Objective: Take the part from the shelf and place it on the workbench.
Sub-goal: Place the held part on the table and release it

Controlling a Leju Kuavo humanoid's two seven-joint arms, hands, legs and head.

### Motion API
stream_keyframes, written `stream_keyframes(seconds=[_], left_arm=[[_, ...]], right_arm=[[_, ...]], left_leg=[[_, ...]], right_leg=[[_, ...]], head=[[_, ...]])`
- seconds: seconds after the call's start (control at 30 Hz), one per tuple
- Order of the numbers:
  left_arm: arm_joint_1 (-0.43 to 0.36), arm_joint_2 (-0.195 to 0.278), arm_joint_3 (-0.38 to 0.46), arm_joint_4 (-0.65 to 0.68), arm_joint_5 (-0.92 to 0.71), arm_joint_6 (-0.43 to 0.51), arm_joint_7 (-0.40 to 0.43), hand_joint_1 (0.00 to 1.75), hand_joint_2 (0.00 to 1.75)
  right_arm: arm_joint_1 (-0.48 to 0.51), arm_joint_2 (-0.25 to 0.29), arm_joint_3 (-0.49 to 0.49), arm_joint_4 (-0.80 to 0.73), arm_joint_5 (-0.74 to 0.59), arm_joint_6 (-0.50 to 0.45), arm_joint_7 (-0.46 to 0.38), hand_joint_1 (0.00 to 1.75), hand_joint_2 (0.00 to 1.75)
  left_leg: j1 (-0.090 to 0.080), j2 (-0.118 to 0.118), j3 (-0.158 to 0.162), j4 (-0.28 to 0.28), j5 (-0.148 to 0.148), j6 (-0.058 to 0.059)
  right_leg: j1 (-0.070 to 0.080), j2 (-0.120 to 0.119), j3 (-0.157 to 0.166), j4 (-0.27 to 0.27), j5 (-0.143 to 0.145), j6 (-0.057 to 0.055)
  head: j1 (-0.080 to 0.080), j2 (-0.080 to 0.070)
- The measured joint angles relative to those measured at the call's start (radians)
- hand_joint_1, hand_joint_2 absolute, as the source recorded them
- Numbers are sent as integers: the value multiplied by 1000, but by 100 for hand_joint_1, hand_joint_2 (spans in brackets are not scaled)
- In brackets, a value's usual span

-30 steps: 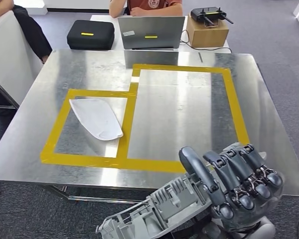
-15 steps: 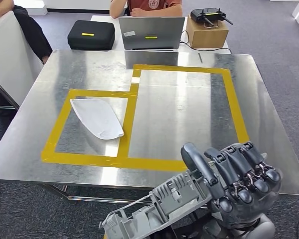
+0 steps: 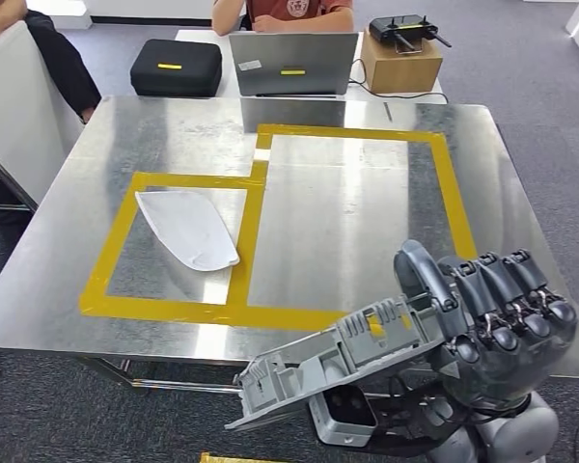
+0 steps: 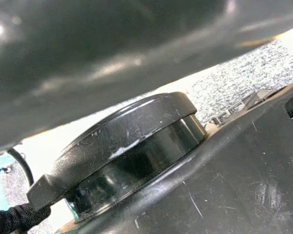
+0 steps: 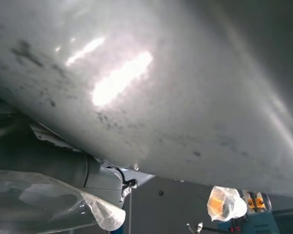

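At the table's (image 3: 490,193) near edge: right robot hand (image 3: 490,323) clenched around a grey ribbed part (image 3: 338,352).
Part's long axis runs leftward from the hand, hanging over the near edge of the taped yellow frame (image 3: 457,212).

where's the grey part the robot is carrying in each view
Head view: the grey part juts from the right hand at lower right, over the near edge of the metal workbench.
Left wrist view: not in it.
Right wrist view: cannot tell; a blurred grey surface spans most of the picture, perhaps the part.
Shared landmark: none I can match with confidence.
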Motion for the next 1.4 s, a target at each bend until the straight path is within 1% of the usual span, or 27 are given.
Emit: stream_keyframes(seconds=[0.17, 0.27, 0.4, 0.5, 0.6, 0.73, 0.8, 0.87, 1.0, 1.13, 1.3, 1.4], left_arm=[[-1, 4, 0, 0, -1, -10, 0, 0, 0], [-2, 8, 0, 0, -5, -19, 0, 0, 0], [-3, 14, 0, 0, -10, -24, 0, 0, 0], [-3, 17, 0, 0, -15, -26, 1, 0, 0], [-4, 21, 0, 0, -19, -29, 1, 0, 0], [-4, 25, 0, 0, -21, -32, 1, 0, 0], [-3, 26, 0, 0, -21, -33, 1, 0, 0], [-3, 28, 0, 0, -21, -33, 1, 0, 0], [-3, 29, 0, 0, -21, -33, 1, 0, 0], [-2, 30, 0, 0, -21, -32, 0, 0, 0], [-1, 33, 2, 0, -21, -32, 0, 0, 0], [0, 35, 3, 0, -21, -32, 0, 0, 0]], right_arm=[[-8, 0, -18, 2, 0, 0, -5, 175, 175], [-23, 0, -51, 7, 0, 0, 7, 175, 175], [-57, -10, -107, 37, 0, 0, 69, 175, 175], [-95, -41, -156, 91, 0, 0, 141, 175, 175], [-137, -101, -193, 168, 0, 0, 255, 175, 175], [-195, -225, -202, 284, 0, 19, 434, 175, 175], [-220, -288, -202, 331, 0, 41, 494, 175, 175], [-237, -344, -202, 368, 0, 59, 531, 175, 175], [-266, -430, -201, 414, -7, 87, 562, 175, 175], [-294, -495, -200, 444, -54, 142, 554, 175, 175], [-350, -577, -188, 477, -168, 259, 511, 175, 175], [-406, -629, -171, 499, -253, 358, 483, 175, 175]], left_leg=[[0, 0, 0, 0, 0, 0], [0, 0, 0, 0, 0, 0], [0, 0, 0, 0, 0, 1], [0, 0, 0, 0, 1, 1], [-1, 0, 0, 0, 1, 1], [-1, 0, 0, 1, 1, 2], [-1, 0, -1, 1, 1, 2], [-2, 0, -1, 1, 1, 2], [-2, 0, -2, 1, 1, 2], [-1, 0, -2, 1, 1, 2], [-1, 0, -2, 1, 2, 3], [-2, 0, -3, 1, 2, 3]], right_leg=[[0, 0, 0, 0, 0, 0], [0, 0, 0, 0, 0, 0], [0, 0, 0, 0, 0, 0], [0, 0, 0, 0, 1, 1], [-1, 0, 0, 0, 1, 1], [-1, 0, 0, 0, 2, 3], [-2, 0, 0, 0, 2, 3], [-2, -1, 0, 0, 2, 3], [-2, 0, -1, 0, 2, 3], [-2, -1, -1, 0, 2, 3], [-2, -1, -1, 0, 3, 4], [-2, -1, -2, 0, 3, 4]], head=[[0, 0], [0, 0], [0, 0], [0, 0], [0, 0], [0, 0], [0, 0], [0, 0], [0, 0], [0, 0], [0, 0], [0, 0]])
